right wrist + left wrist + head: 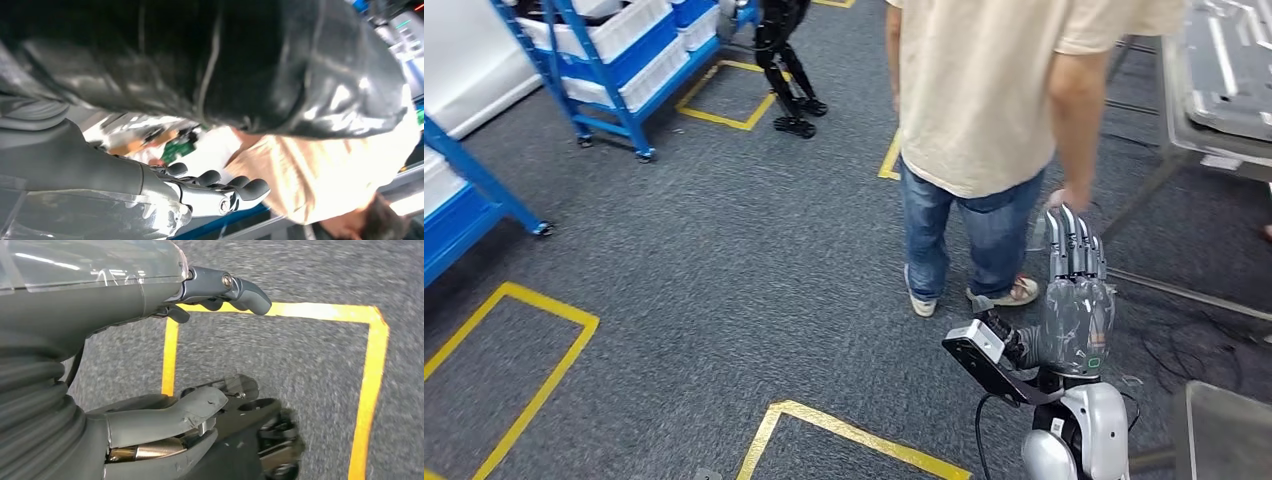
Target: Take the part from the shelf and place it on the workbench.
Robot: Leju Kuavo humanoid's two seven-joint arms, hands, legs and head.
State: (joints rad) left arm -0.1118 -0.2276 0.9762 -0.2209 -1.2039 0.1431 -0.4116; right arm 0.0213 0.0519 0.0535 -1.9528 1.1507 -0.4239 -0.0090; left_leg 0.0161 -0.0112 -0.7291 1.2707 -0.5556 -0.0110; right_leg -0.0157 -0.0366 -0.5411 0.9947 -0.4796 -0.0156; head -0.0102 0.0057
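Note:
My right hand is raised at the right of the head view, its fingers straight and together, nothing in them. In the right wrist view a dark glossy mass lies close to the lens; I cannot tell what it is. My left hand hangs over the carpet with fingers apart and holds nothing. A blue shelf with white bins stands at the far left. The metal workbench at the far right carries grey moulded parts.
A person in a beige shirt and jeans stands close ahead, one hand just beyond my right fingertips. Another robot's black legs stand at the back. Yellow tape marks the grey carpet. A second blue rack is at the left edge.

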